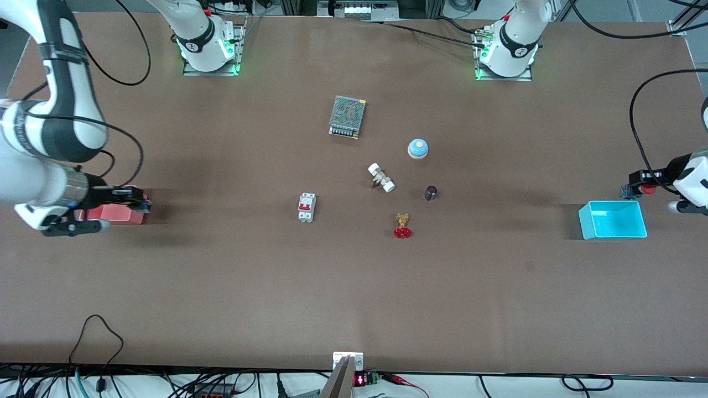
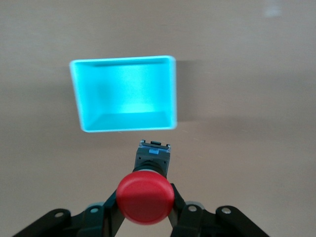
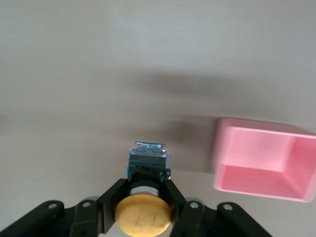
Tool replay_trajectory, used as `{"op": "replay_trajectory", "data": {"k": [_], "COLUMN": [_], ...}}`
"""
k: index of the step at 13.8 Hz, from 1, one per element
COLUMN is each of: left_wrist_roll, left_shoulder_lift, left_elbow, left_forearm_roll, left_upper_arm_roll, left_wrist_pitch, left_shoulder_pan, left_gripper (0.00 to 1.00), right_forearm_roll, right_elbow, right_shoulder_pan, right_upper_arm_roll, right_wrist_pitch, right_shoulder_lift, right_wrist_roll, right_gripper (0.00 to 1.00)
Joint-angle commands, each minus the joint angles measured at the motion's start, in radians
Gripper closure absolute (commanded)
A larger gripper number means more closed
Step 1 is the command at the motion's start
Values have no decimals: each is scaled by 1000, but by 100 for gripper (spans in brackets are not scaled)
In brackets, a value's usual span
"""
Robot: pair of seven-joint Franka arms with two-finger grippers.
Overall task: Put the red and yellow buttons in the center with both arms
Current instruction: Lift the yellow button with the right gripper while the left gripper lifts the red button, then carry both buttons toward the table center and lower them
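Note:
My left gripper [image 1: 634, 188] is shut on the red button [image 2: 145, 196] by its short black body and holds it in the air just off the rim of the blue bin [image 1: 613, 219]. At the right arm's end of the table, my right gripper [image 1: 139, 201] is shut on the yellow button [image 3: 143, 215]. It hangs beside the pink bin [image 1: 110, 213]. Both caps face the wrist cameras. The brown table centre [image 1: 354, 243] lies between the two arms.
Small parts lie around the table's middle: a metal power supply [image 1: 347, 117], a blue dome bell [image 1: 418, 148], a white-capped fitting [image 1: 381, 177], a dark knob [image 1: 431, 192], a brass valve with a red handwheel [image 1: 403, 225] and a white circuit breaker [image 1: 307, 207].

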Motion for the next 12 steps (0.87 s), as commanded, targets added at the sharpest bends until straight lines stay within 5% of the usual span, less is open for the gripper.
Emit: {"op": "replay_trajectory", "data": {"k": [1,5,12], "left_wrist_roll": [-219,-528,-904], "left_shoulder_lift": [14,113,259], "left_elbow": [31,22,-4], "left_forearm_roll": [18,18,33], "left_upper_arm_roll": [-120,-299,-301], "left_wrist_pitch": [-57,-28,90], "left_shoulder_pan": [-8,-40,-263], "left_gripper": [79,80,82], "right_forearm_roll": [34,31,40], "right_elbow": [32,47,106], "right_shoulder_pan": [111,236,293], "right_upper_arm_roll": [-8,-8,-7], "right_wrist_pitch": [6,95,110], "right_shoulder_lift": [58,139,254], "right_wrist_roll": [120,362,599], "right_gripper": [71,71,71]}}
